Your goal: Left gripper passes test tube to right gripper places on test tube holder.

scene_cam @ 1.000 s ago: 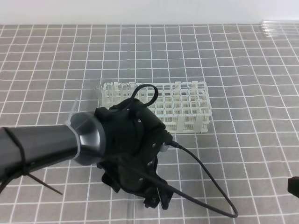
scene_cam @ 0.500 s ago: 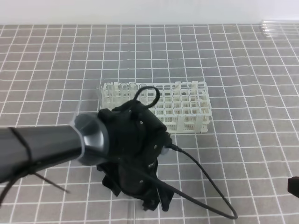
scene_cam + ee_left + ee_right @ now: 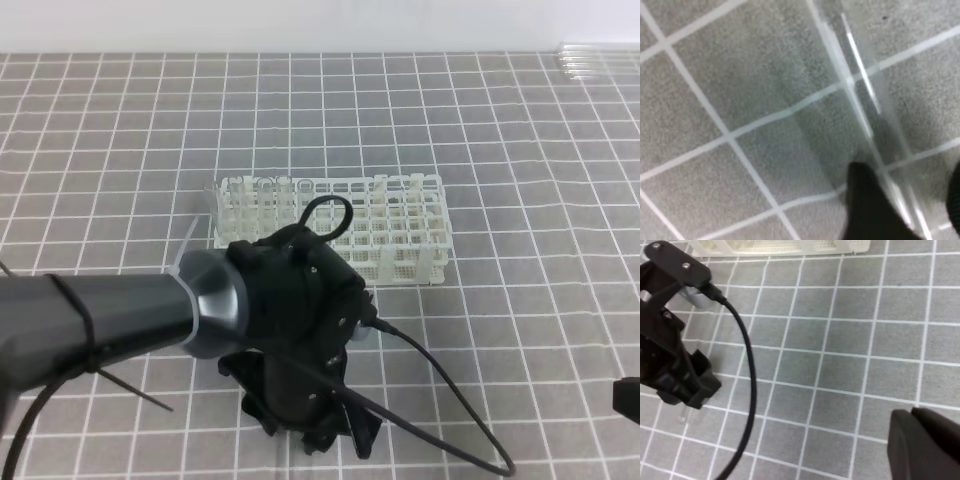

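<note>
The test tube lies flat on the grey checked mat, clear and hard to see. My left gripper points down over it with one black finger on each side; the tube lies against the left finger and a gap shows to the right one. In the right wrist view the tube's rounded end pokes out below the left gripper. From above, the left gripper hides all but the near end of the tube. The white test tube holder stands behind it. My right gripper is shut and holds nothing, at the near right.
The left arm's black cable loops over the mat to the right of the gripper. Several clear tubes lie at the back right edge. A thin dark tie end sticks out under the left arm.
The left arm has shifted a little to the right and lower toward the mat. Its gripper has begun to narrow. The right gripper has stayed put.
</note>
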